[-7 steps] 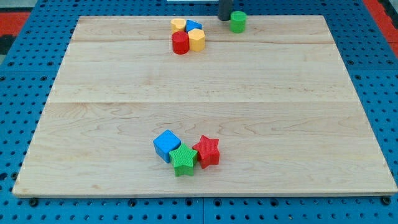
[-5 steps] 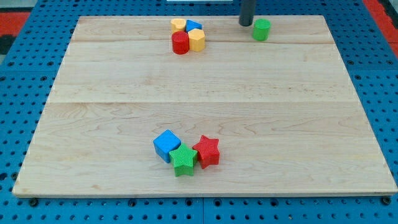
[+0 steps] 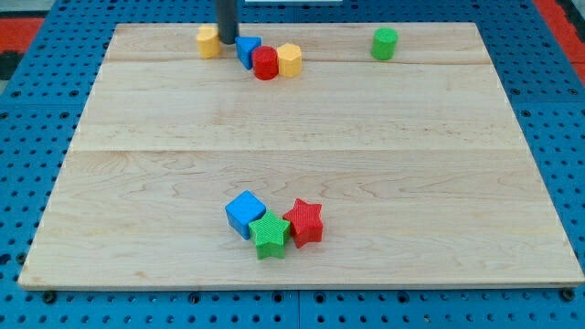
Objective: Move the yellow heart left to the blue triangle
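Observation:
The yellow heart [image 3: 208, 41] lies near the view's top left of the wooden board [image 3: 292, 155]. The blue triangle [image 3: 247, 49] sits to its right, touching the red cylinder [image 3: 266, 64]. My tip [image 3: 226, 40] stands between the yellow heart and the blue triangle, close to both.
A yellow hexagon [image 3: 289, 60] sits right of the red cylinder. A green cylinder [image 3: 385, 43] stands at the top right. A blue cube [image 3: 245, 214], a green star [image 3: 270, 235] and a red star [image 3: 303, 222] cluster near the view's bottom.
My tip has moved left from beside the green cylinder to the cluster. The yellow heart has slid left, away from the blue triangle, which shifted left and down a little.

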`<state>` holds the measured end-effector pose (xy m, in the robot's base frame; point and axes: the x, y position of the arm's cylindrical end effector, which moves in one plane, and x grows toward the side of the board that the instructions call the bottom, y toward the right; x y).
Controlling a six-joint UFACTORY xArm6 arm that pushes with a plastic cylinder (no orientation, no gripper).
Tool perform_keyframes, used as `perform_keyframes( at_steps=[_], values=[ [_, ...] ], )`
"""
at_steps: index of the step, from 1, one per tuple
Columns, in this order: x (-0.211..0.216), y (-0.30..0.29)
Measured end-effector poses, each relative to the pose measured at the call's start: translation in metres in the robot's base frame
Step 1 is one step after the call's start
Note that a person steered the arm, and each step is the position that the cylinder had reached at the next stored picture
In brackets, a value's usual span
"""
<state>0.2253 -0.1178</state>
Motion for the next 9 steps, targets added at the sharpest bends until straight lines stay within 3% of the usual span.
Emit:
perform_keyframes(
  at_steps=[2,4,6,7,9],
  values=[
    [0.051,0.006],
    [0.042,0.057],
    [0.048,0.07],
    [0.09,0.087],
    [0.124,0.095]
  ],
)
